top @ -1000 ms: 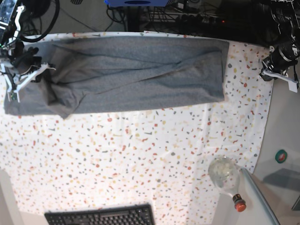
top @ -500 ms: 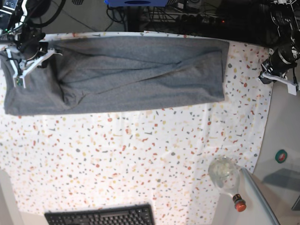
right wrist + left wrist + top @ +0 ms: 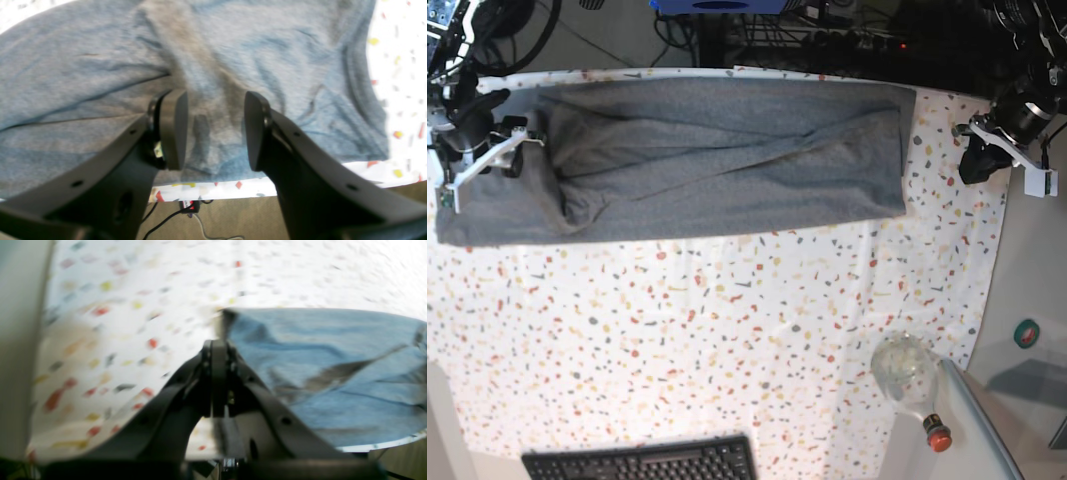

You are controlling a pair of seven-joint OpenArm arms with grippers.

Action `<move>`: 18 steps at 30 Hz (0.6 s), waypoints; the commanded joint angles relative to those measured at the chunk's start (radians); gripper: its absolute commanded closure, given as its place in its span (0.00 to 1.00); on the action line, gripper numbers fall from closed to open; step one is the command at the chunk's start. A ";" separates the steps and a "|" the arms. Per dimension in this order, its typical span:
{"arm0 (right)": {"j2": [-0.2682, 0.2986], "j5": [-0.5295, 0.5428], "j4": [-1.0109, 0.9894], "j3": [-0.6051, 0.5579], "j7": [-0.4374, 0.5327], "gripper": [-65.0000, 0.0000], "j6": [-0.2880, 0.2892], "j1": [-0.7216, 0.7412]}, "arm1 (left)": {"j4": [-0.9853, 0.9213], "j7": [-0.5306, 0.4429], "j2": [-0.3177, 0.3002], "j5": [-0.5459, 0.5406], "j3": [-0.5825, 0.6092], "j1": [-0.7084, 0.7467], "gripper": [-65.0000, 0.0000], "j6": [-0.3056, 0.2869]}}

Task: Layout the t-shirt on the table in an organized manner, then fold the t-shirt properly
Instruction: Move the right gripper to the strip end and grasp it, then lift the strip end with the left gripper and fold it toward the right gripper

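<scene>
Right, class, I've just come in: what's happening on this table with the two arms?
A two-armed robot is folding a grey t-shirt, which lies as a long band along the far side of the speckled table. The right gripper hangs over the shirt's end with fingers apart, gripping nothing. The left gripper is shut and empty, off the shirt's other end, above the cloth.

Background only. Black keyboard [image 3: 642, 460] sits at the near edge, well apart from both grippers. Clear glass bottle [image 3: 910, 378] with a red cap lies on its side, below the left gripper's side. Green round object [image 3: 1026, 333] rests on a plain grey side surface [image 3: 1027, 290]. Dark cables [image 3: 827, 35] crowd the far edge.
</scene>
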 commanded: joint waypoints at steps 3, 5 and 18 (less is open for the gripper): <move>0.006 0.003 0.008 -0.017 0.017 0.59 -0.002 0.010 | -0.035 -0.019 -0.009 -0.019 -0.001 -0.009 0.59 -0.085; 0.006 0.003 0.008 -0.034 0.017 0.59 -0.002 0.008 | -0.084 -0.019 -0.008 -0.019 -0.001 -0.014 0.24 -0.085; 0.006 0.003 0.008 -0.076 0.017 0.59 -0.002 0.006 | -0.423 -0.025 -0.015 -0.011 0.124 -0.119 0.11 -0.085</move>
